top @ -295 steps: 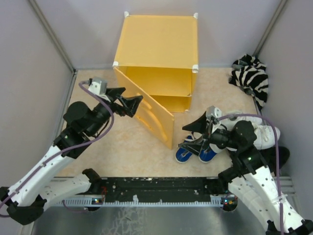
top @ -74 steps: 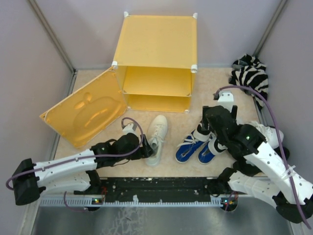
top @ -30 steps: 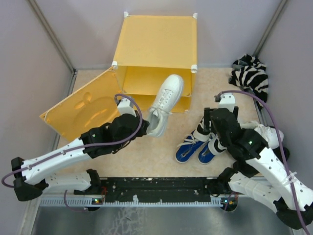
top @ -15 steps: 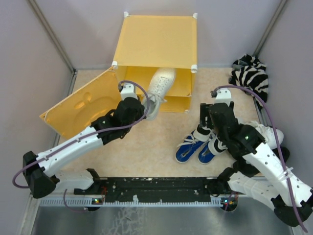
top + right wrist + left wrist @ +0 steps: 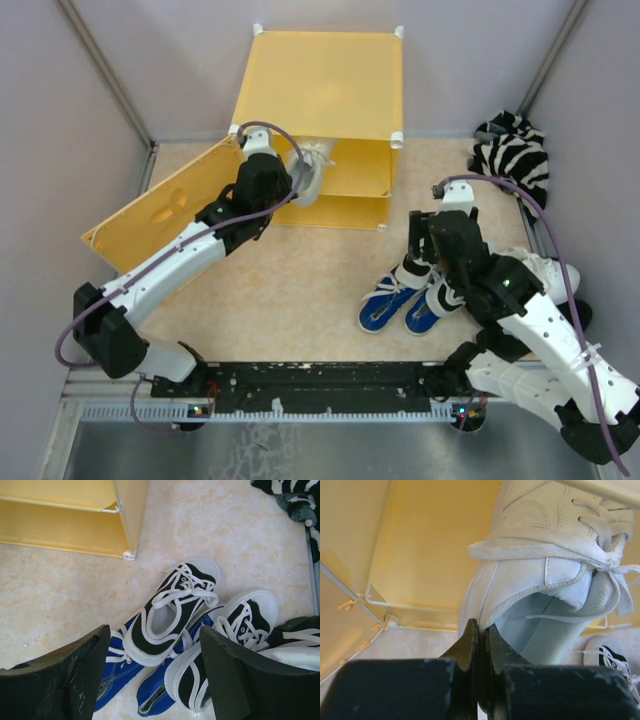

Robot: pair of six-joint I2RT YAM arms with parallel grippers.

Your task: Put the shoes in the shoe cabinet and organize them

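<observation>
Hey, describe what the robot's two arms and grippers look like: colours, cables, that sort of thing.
The left arm and right arm are both built of white shell links with black joints, and a thin purple cable runs along each. A small white camera block sits at each wrist. The left gripper and right gripper have matte black, wedge-shaped fingers scuffed with pale specks.

Robot lab test cell, not a home. Plain grey partition walls [image 5: 50,150] and metal corner posts [image 5: 100,75] box in a marble-print desk [image 5: 300,290]. Left arm [image 5: 170,265] and right arm [image 5: 535,315], both cabled, bolt to a black rail [image 5: 330,378] at the near edge. Shoe cabinet [image 5: 325,85] and sneakers [image 5: 380,308] sit on the desk.
</observation>
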